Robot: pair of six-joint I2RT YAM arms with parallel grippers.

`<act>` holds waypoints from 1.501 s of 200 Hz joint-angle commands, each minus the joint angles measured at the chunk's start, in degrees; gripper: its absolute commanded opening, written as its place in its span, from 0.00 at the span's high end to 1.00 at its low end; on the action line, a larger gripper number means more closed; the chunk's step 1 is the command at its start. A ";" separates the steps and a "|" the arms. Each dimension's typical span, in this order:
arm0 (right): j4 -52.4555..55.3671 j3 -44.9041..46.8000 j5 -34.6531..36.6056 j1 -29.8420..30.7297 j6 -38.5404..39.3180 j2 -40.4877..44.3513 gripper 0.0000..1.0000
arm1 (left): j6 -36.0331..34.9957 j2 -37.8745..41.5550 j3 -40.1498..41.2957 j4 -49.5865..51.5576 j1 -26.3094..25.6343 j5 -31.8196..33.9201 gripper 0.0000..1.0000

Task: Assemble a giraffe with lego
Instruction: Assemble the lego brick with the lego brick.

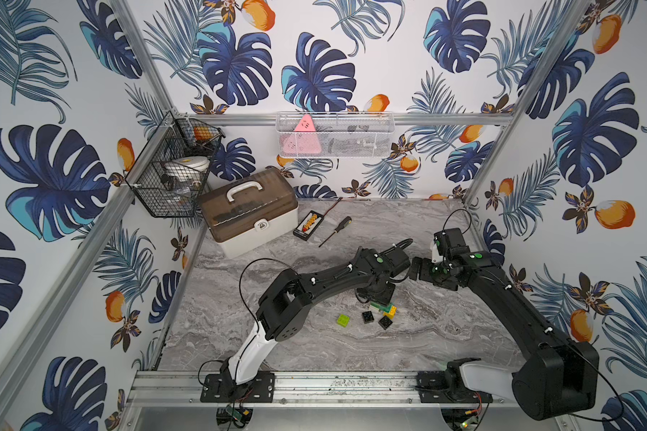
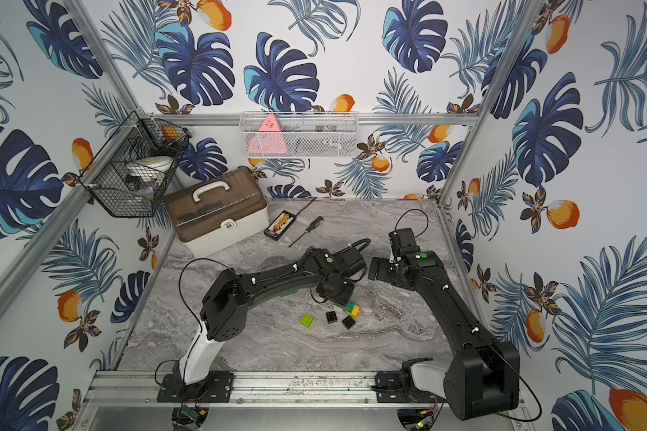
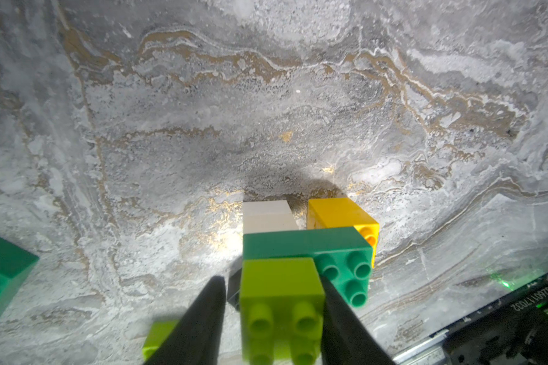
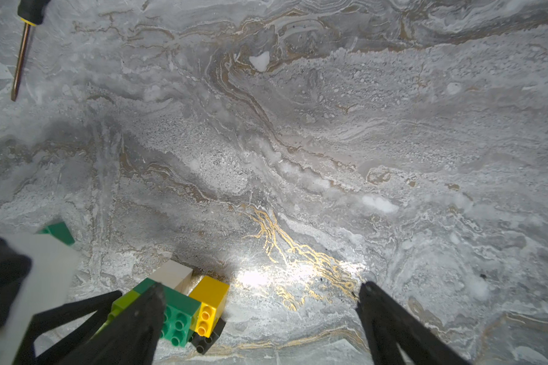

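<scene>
The partly built giraffe (image 3: 298, 243) of white, yellow, dark-green and lime studded plastic bricks sits near the middle of the grey marbled tabletop (image 1: 445, 298). The left gripper (image 3: 269, 279) straddles its lime brick (image 3: 282, 316) unclenched, one finger (image 3: 203, 316) just clear of it. The right gripper (image 4: 261, 286) gapes empty nearby. The giraffe looks light, rigid and slick, and is probably best pinched across flat side walls, since press-fit joints may pop.

Lab robot cell: aluminium frame (image 1: 240, 119), leaf-print walls (image 1: 352, 56), 2 bolted arms (image 1: 329, 280)

Giraffe (image 1: 388, 308) partly under left arm (image 1: 337, 278)
</scene>
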State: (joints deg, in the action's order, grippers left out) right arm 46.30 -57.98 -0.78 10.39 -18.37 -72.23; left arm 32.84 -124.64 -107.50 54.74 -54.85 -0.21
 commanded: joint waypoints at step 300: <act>-10.14 17.91 -22.17 6.04 -10.44 -3.85 0.00 | 0.59 5.18 10.61 -5.06 1.40 -1.52 0.50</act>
State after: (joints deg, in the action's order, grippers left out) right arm 37.85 -40.58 -22.61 16.25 -27.99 -75.18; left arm 33.15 -119.07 -97.14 46.98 -53.58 -2.74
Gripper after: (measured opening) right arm 0.998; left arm 0.501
